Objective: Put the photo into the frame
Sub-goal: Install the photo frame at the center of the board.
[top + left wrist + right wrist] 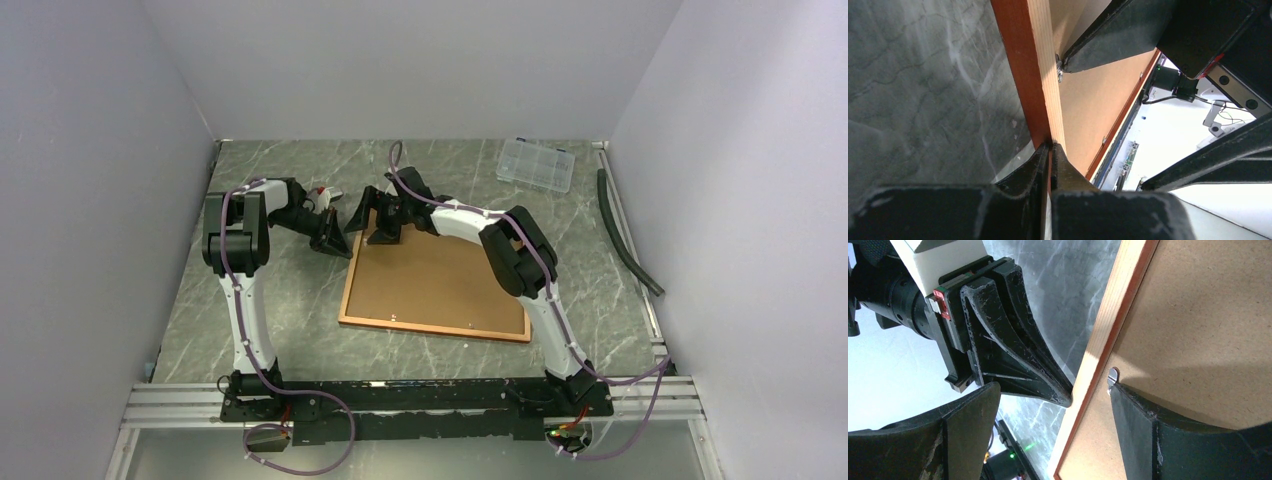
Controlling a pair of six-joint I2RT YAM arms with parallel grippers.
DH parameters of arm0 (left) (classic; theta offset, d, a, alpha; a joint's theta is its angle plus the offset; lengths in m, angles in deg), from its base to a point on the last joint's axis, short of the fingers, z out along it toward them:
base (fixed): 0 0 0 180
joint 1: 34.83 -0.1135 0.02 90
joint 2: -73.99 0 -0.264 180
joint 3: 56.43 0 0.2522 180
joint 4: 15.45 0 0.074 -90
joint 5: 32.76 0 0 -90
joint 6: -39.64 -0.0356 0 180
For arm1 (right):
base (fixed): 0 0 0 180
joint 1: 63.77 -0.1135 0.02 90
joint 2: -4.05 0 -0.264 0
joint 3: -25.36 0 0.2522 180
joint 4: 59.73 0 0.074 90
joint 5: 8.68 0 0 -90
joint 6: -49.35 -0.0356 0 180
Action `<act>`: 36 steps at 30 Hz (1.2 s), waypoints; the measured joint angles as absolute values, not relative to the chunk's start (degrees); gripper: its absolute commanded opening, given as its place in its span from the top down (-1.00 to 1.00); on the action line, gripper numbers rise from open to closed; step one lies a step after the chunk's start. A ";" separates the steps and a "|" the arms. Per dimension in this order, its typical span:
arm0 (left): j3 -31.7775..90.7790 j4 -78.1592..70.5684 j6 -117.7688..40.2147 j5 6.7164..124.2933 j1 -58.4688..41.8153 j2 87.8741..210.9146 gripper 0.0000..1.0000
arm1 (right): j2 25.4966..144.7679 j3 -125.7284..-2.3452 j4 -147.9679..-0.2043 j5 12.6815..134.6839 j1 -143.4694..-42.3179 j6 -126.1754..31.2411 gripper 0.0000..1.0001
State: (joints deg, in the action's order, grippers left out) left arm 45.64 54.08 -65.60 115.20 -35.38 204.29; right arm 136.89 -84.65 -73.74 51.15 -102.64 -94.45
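Left arm point(243, 300), right arm point(556, 325): white links, black joints, purple cables tied alongside. Left claw point(1065, 397): black, scuffed, red tab.

No legible text, labels or numbers on the frame point(436, 330), none elsewhere

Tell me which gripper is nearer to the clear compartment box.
Right. The right gripper sits over the frame's far-left corner, left of the clear compartment box; the left gripper rests against the frame's left edge, farther from it.
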 measured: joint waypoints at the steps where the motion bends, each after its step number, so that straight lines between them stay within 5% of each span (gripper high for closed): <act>1: 45.62 54.08 -65.60 115.20 -35.38 204.29 0.86 | 136.97 -84.78 -73.76 51.02 -102.62 -94.58 -0.69; 36: 44.68 53.03 -65.71 114.94 -35.38 203.44 0.87 | 137.87 -85.09 -71.86 50.82 -102.68 -96.68 -0.68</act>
